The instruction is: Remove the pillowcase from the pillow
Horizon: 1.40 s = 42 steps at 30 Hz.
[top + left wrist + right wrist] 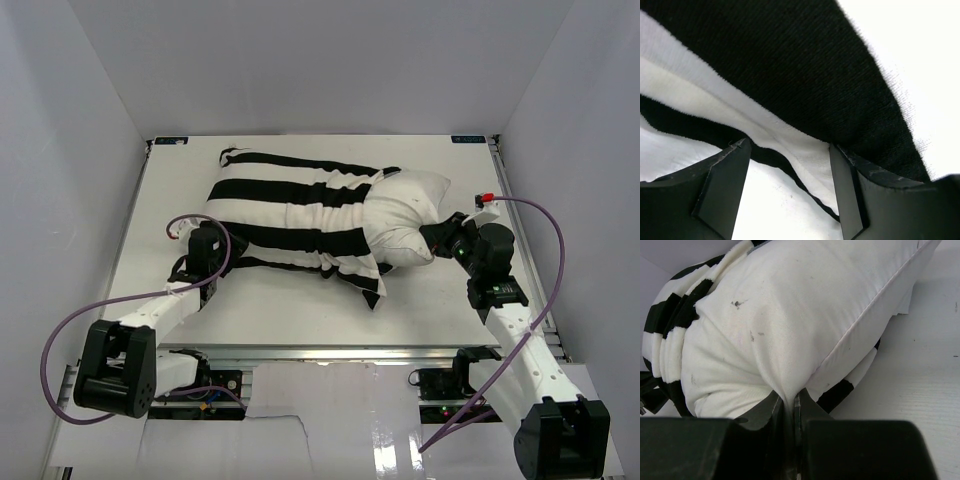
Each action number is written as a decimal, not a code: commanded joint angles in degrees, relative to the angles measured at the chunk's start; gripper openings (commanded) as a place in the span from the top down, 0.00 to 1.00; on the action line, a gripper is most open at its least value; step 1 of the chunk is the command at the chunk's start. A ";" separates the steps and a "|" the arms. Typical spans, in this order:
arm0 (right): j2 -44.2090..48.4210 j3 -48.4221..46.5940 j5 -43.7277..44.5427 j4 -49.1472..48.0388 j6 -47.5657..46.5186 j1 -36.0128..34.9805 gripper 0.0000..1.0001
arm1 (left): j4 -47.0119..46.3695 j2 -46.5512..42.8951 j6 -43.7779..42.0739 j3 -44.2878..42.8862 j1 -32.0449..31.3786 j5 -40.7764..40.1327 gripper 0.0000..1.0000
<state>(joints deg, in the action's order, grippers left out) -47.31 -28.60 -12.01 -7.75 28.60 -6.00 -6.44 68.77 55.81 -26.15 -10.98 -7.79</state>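
The black-and-white striped pillowcase (290,215) lies across the white table (290,310), bunched back toward the left. The off-white pillow (405,215) sticks out of its right end. My right gripper (442,240) is shut on a pinch of the pillow's fabric (790,315) at its near right end, the cloth squeezed between the jaws (788,396). In the right wrist view, pillowcase folds (670,315) are gathered at the left. My left gripper (212,235) sits at the pillowcase's left edge. Its jaws (788,146) stand open, with the striped hem (790,65) lying between and beyond the fingertips.
White walls enclose the table on the left, back and right. Purple cables (545,230) loop from both wrists. A metal rail (330,352) runs along the near table edge, with the arm bases in front of it.
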 commanded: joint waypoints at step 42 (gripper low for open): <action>0.64 1.35 -1.70 -7.81 1.11 3.54 0.92 | -1.82 5.66 13.80 -1.70 31.29 22.39 0.18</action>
<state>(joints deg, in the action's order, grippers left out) -46.87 -27.20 -13.26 -9.47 29.61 -3.01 -6.04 73.06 69.49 -25.39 21.19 13.30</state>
